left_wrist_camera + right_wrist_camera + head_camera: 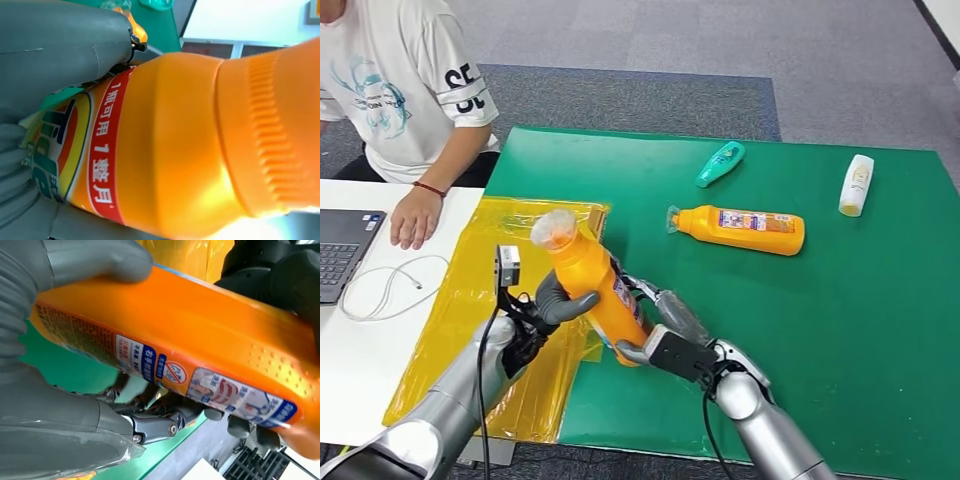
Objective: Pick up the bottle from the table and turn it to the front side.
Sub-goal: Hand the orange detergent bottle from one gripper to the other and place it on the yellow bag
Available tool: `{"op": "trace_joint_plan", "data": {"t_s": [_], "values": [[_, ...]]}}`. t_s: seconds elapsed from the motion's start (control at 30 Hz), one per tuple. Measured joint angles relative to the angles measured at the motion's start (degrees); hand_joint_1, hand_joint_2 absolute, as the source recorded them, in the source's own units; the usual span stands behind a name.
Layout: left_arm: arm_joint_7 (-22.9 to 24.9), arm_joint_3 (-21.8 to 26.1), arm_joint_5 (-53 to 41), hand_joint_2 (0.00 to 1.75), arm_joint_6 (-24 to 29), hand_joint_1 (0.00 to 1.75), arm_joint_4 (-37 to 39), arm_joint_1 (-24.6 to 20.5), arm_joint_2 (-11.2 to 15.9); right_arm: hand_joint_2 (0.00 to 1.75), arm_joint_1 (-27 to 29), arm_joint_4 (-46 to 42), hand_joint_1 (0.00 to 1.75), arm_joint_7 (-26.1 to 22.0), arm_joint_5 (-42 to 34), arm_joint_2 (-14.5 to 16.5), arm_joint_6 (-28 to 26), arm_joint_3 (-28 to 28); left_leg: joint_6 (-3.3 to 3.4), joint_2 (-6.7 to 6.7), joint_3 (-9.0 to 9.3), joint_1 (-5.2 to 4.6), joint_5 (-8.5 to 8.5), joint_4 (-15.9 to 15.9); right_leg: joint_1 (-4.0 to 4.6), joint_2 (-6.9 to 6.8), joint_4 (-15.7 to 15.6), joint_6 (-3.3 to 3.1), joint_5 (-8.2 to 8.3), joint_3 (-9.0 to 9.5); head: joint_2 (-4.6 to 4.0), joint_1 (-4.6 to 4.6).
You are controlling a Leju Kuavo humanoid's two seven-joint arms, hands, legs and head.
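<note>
I'm seeing both hands at the orange bottle [593, 285] above the green mat [848, 330], left hand [546, 310] wrapping its neck end, right hand [663, 335] open around the base (cap tilting up-left), yellow sheet [471, 330] lying beneath.

This looks like an office or a test room. Grey carpet floor [697, 40] fills the top of the frame, a white desk [350, 330] at the left carries a laptop [343, 250], and a green mat [848, 330] covers the work table.
</note>
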Motion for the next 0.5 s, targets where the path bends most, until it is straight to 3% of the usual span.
{"op": "trace_joint_plan", "data": {"t_s": [0.5], "values": [[-0.99,0.45,-3.39,0.00,1.86,1.75,-5.24,3.02,0.63,1.75,0.19,0.65,0.00,0.53,-2.55,0.58,1.74,-0.52,0.00,0.00,0.00,0.00,0.00,0.00,0.00,0.00,0.00,0.00,0.00,-0.01,0.01,0.00]]}}
